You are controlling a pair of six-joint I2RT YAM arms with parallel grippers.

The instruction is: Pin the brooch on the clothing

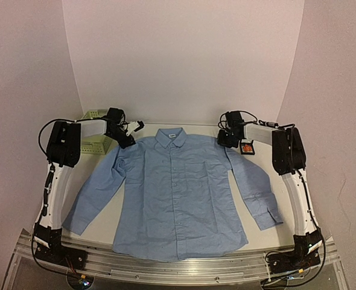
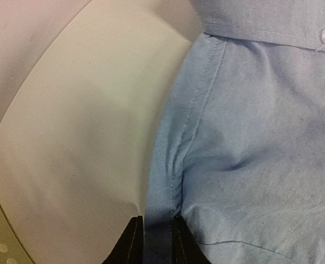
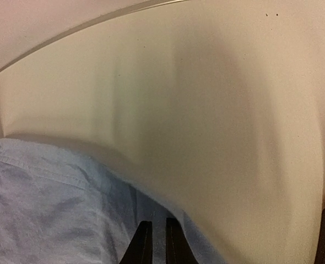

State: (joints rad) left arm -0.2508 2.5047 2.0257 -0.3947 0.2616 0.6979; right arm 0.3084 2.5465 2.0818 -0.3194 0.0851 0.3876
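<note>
Jaws on both arms stand narrow, each with blue cloth in the slim gap between the fingers: the left gripper (image 2: 157,221) sits at the shoulder seam of the shirt (image 1: 178,193) on the left arm's side, and creases in the fabric run toward its tips, so it looks pinched on the cloth; the right gripper (image 3: 158,224) sits at the opposite shoulder edge, where the hem seems to rise off the table (image 3: 217,110) toward the fingers, which I also read as a pinch. The shirt lies flat and front-up, buttoned, collar at the far end, sleeves angled out to either side. The brooch (image 1: 246,146), a tiny orange-red spot, rests inside a small black-framed box (image 1: 252,151) just off the shirt's shoulder on the right arm's side, close beside the right gripper but not in it. A green basket (image 1: 95,138) stands off the shirt's other shoulder. As for progress, I judge the task barely begun: nothing orange shows anywhere on the shirt front, neither gripper holds the brooch, and the present hold on both shoulders looks like laying out or straightening the cloth. What remains is nearly everything: let go of a shoulder, lift the brooch out of its box, carry it over the shirt front and fasten it there
</note>
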